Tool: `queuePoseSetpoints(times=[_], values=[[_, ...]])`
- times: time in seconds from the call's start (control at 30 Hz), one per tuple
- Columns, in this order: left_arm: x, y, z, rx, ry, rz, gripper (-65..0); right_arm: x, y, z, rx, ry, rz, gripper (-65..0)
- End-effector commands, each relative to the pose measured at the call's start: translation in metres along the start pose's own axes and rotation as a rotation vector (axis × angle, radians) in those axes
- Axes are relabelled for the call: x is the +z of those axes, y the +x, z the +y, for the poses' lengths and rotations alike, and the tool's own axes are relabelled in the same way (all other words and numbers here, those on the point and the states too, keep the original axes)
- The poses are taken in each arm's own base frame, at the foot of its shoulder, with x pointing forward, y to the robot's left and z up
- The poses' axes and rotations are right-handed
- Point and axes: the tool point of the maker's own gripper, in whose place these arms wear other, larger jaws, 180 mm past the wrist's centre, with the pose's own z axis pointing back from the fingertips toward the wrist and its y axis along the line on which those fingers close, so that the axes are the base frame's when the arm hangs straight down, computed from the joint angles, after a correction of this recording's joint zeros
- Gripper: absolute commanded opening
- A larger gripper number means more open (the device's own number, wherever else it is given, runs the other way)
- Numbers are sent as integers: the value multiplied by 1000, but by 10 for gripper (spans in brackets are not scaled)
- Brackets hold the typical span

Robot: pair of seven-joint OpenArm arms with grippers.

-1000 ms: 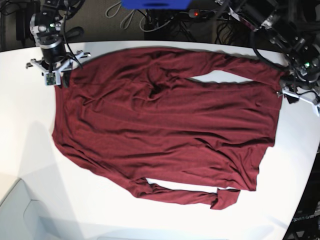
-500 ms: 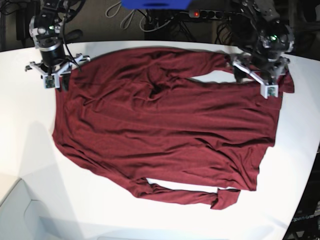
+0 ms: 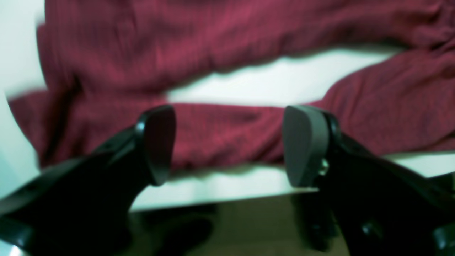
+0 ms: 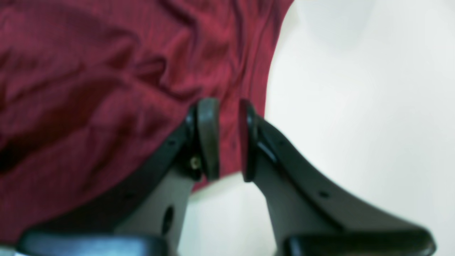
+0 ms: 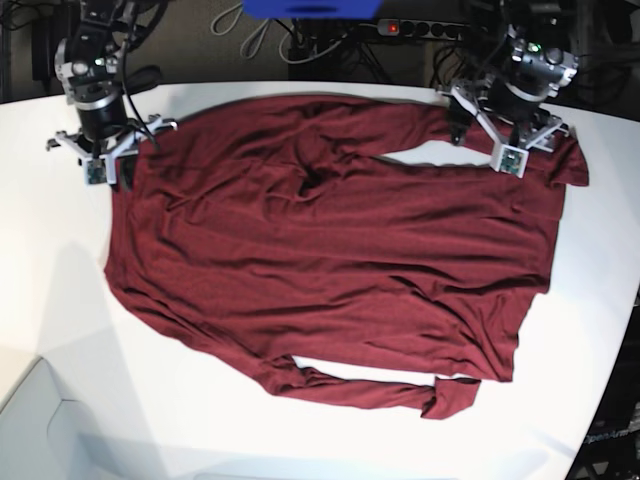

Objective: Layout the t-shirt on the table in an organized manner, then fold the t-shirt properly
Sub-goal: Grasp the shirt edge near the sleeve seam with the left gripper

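The t-shirt point(image 5: 330, 250) lies spread on the table point(image 5: 60, 280), body mostly flat, one long sleeve along the far edge and the other along the near edge with its cuff doubled back. You are in the laying-out step; no fold has begun.

Left gripper point(image 5: 505, 125): the jaws stand wide apart and hold nothing. In the left wrist view the left gripper point(image 3: 227, 145) hovers over the far sleeve, which runs across just ahead of the fingertips point(image 3: 160, 142); a strip of bare table separates that sleeve from the shirt body beyond it. The table edge and dark floor lie under the jaws, toward the wrist.

Right gripper point(image 5: 100, 150): in the right wrist view the right gripper point(image 4: 227, 138) shows a narrow gap between its pads, set at the shirt's far shoulder. Cloth fills the view left of and between the pads, bare table lies to the right. You cannot tell whether cloth is pinched or merely lies behind the gap.

Next move, as a judgement: bring the open jaws down on the sleeve ahead of them, close, and draw it straight.

Both wrist views are blurred, so seams and cuffs are hard to make out. The base view does not show contact between either gripper and the cloth.
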Motion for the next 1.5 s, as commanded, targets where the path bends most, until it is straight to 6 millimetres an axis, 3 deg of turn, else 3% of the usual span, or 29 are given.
queuePoseSetpoints(times=[0.0, 0.2, 0.37, 0.63, 1.13, 1.33, 1.47], values=[[3, 7, 1, -32, -4, -23, -197, 1, 7, -2, 2, -2, -32, -531], [1, 9, -9, -202, -78, -6, -203, 1, 7, -2, 2, -2, -32, -531], [3, 2, -11, -318, -122, 24, -286, -1, 13, -5, 3, -10, -45, -531], [7, -8, -3, -359, -120, 57, -288, -4, 4, -4, -6, -4, -25, -531], [3, -5, -3, -360, -121, 54, -288, -6, 8, -5, -7, -7, -33, -531], [-9, -17, -14, -366, -163, 89, -288, -6, 8, -5, -7, -7, -33, -531], [-11, -15, -17, -366, -168, 83, -288, -5, 7, -5, -7, -7, -30, -531]])
